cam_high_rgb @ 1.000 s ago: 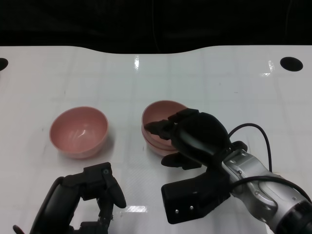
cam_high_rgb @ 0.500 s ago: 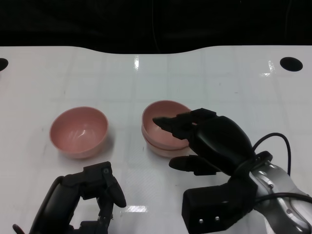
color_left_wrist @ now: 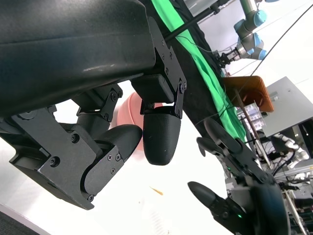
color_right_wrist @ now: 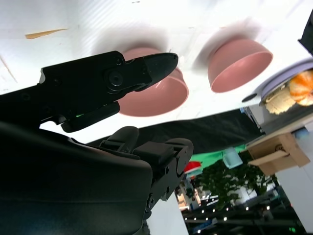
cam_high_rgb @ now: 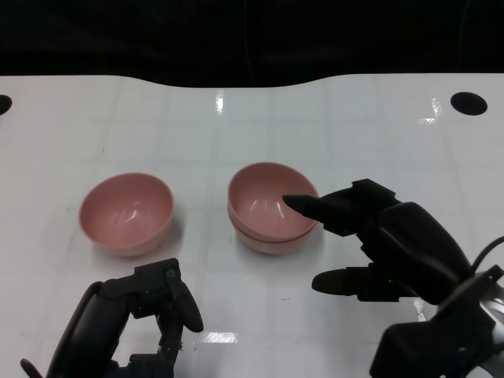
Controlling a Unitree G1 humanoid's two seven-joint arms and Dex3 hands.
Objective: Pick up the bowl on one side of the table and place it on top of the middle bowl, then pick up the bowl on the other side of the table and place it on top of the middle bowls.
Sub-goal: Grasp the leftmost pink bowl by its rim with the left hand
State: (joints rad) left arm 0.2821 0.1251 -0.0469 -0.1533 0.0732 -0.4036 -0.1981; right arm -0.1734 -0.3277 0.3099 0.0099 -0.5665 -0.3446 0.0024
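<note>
Head view: the white tabletop [cam_high_rgb: 331,118] carries two nested pink bowls [cam_high_rgb: 270,206] at the middle and a single pink bowl [cam_high_rgb: 126,213] well apart to their left. The right robot hand [cam_high_rgb: 378,236] hangs beside the stack, empty, fingers spread, one fingertip over the stack's near rim. The left robot hand [cam_high_rgb: 138,319] sits near the single bowl, fingers curled in on nothing.

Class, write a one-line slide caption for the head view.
Right hand open beside two stacked pink bowls; a third bowl waits near the left hand.
</note>
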